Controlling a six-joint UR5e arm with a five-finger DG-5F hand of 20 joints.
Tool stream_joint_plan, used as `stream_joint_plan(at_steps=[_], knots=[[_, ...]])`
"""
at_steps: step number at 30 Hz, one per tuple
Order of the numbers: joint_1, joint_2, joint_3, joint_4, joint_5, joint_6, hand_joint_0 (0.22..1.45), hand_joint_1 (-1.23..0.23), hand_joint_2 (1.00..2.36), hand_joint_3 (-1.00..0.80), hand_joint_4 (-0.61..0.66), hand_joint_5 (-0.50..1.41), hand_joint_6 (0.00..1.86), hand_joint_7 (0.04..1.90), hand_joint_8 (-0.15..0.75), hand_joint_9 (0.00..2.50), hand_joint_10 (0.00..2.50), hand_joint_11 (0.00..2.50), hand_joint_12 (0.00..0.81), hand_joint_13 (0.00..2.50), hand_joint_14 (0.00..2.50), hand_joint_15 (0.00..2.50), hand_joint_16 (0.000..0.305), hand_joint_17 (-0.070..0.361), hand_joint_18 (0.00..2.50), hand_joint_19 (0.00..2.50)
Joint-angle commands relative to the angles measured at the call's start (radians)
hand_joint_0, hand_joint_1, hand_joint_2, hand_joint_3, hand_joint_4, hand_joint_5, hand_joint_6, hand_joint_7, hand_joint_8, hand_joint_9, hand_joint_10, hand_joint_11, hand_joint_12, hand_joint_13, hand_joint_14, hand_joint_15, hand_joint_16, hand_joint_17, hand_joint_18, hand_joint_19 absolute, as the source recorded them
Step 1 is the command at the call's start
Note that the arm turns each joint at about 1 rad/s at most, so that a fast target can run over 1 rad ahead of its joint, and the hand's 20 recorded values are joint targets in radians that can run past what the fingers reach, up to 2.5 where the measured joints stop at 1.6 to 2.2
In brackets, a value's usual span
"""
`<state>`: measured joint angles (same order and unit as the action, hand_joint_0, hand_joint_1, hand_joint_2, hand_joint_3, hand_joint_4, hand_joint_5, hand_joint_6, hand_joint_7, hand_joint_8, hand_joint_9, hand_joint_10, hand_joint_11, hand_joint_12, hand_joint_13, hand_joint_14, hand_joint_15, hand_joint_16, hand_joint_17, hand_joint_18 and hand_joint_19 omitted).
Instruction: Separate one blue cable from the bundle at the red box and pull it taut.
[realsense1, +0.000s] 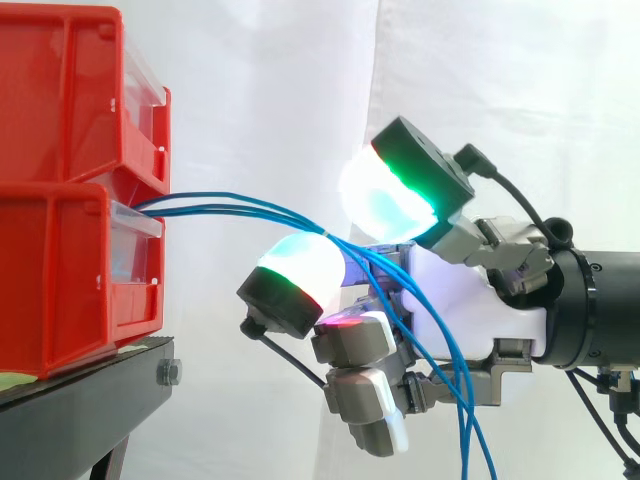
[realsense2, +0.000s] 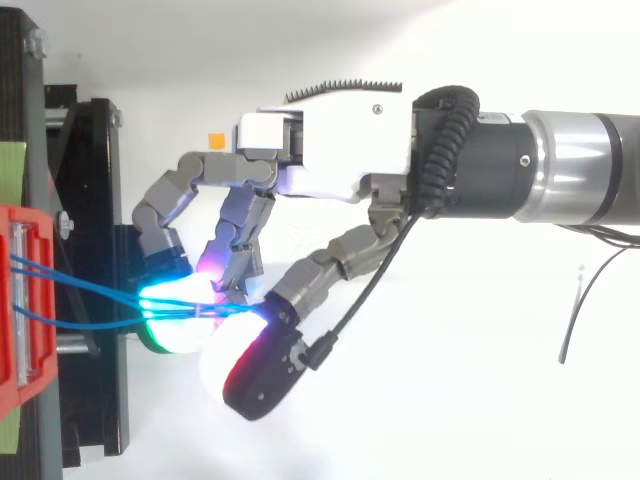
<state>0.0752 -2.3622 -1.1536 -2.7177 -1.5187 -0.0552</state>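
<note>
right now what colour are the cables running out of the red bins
The cables are blue, clearest in the side view.

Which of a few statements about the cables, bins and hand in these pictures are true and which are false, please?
1. Blue cables come out at the front of the red bins. True.
2. The bins stand on a white table. False: they stand on a black stand.
3. The hand is curled round the cables. True.
4. The cables end at the hand. False: they run on past it and hang down.
5. A single cable reaches the hand. False: several do.
</note>
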Motion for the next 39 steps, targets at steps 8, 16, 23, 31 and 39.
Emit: stream_joint_plan(at_steps=[8,16,23,31,39], knots=[[0.000,0.000,0.000,-0.001,0.000,0.000,0.60,-0.50,1.00,-0.50,0.03,-0.15,0.90,1.21,0.295,1.16,0.03,1.13,0.368,1.12,0.03,0.84,0.049,0.111,0.97,0.89],[0.000,0.000,0.000,-0.001,0.002,0.000,0.68,-0.77,1.01,-0.39,0.04,-0.15,0.92,1.22,0.300,1.15,0.03,1.15,0.366,1.13,0.03,0.87,0.049,0.111,0.98,0.88],[0.000,0.000,0.000,-0.001,0.002,0.000,0.78,-0.87,1.00,-0.50,-0.13,-0.16,0.93,1.28,0.291,1.15,0.03,1.18,0.356,1.14,0.03,0.86,0.047,0.106,0.97,0.86],[0.000,0.000,0.000,-0.001,0.002,0.000,0.77,-0.95,1.00,-0.50,-0.09,-0.16,0.94,1.29,0.286,1.16,0.03,1.17,0.349,1.14,0.03,0.87,0.046,0.104,0.97,0.84],[0.000,0.000,0.000,-0.001,0.002,0.000,0.73,-1.01,1.00,-0.50,-0.04,-0.15,0.93,1.24,0.288,1.18,0.03,1.19,0.353,1.14,0.03,0.88,0.045,0.102,0.97,0.85]])
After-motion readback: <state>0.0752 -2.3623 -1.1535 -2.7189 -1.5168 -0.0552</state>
